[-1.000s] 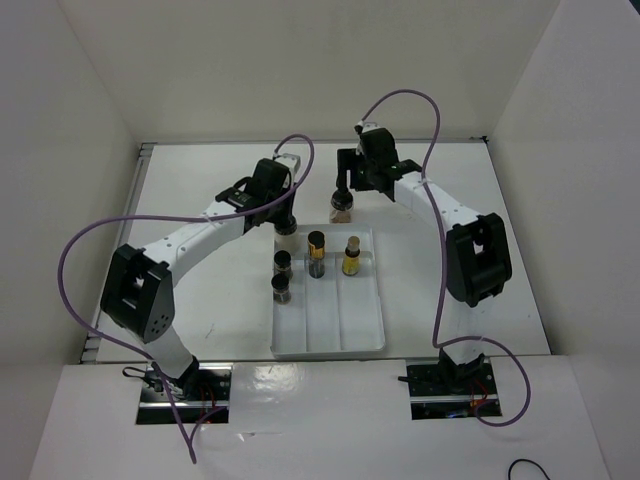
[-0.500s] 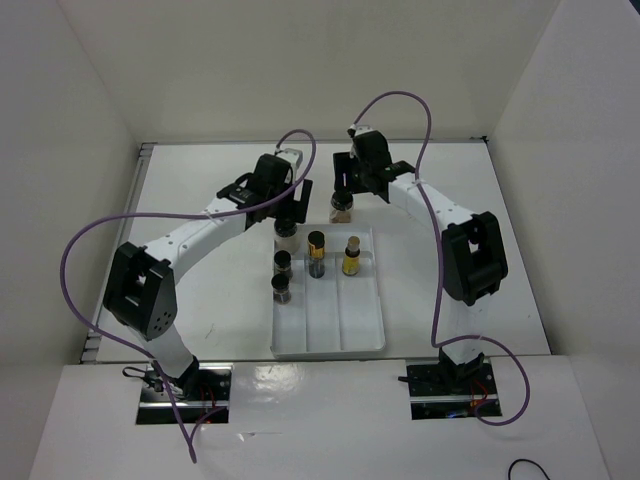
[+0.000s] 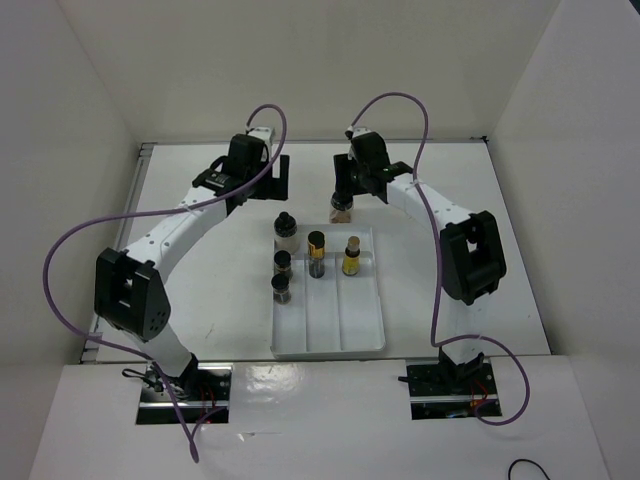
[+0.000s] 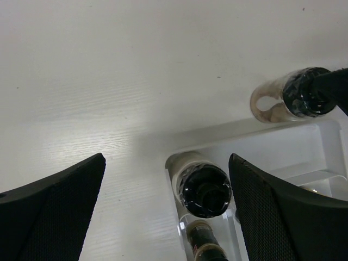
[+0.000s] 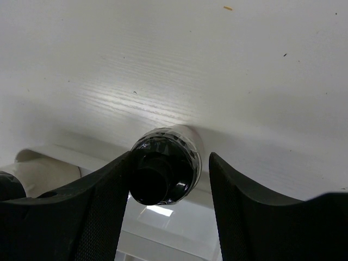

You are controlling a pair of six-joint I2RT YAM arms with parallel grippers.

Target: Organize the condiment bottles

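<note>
Top view: left fingers (image 3: pixel 282 178) are spread and empty, well back from the white jar (image 3: pixel 285 228) in the tray (image 3: pixel 360 345). Right fingers (image 3: pixel 342 188) sit directly over the pinkish jar (image 3: pixel 341 210), which is upright on the table (image 3: pixel 200 230) just beyond the tray's far edge. Left wrist: nothing between the fingers. Right wrist: the cap is between the fingers with a gap on one side, so not clamped. Right arm is nearer.

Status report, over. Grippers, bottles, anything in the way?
Left gripper open, empty, clear of white jar in tray. Right gripper open, straddling pinkish-brown jar outside tray. Nothing blocking.

Likely a lab: plain white-walled robot enclosure (image 3: pixel 90 90).
</note>
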